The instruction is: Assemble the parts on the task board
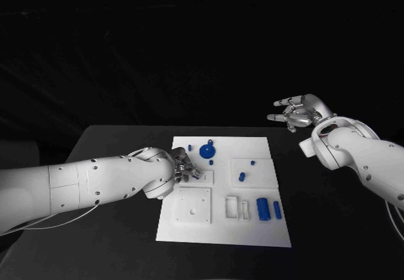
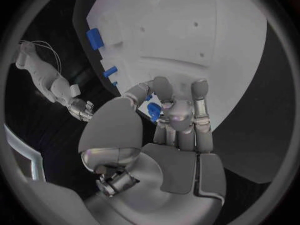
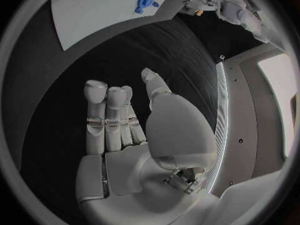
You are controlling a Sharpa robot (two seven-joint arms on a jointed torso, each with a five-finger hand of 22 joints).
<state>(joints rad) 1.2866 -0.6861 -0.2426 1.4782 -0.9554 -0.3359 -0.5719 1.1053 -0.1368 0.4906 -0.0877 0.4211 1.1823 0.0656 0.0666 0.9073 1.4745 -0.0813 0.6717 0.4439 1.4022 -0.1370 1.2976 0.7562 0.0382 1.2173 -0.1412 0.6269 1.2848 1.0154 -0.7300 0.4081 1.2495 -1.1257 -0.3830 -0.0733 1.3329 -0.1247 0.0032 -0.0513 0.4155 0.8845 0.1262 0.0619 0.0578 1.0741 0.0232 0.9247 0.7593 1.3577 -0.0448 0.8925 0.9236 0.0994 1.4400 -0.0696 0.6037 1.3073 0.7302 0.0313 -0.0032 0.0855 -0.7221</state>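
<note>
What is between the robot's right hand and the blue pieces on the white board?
Nothing visible. The right hand hangs open past the table's far right corner, holding nothing, and only bare black table lies between it and the task board. The left hand is already on the board, fingers around a small blue part.

Blue parts (image 1: pixel 263 208), white task board (image 1: pixel 253 233), black table (image 1: pixel 118 233)

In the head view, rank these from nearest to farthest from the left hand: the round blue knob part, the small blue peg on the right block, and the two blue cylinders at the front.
From the left hand:
1. Round blue knob part, just beyond the fingers, toward the board's far end.
2. Small blue peg, on the raised block to the right.
3. Two blue cylinders, near the board's front right corner.
</note>
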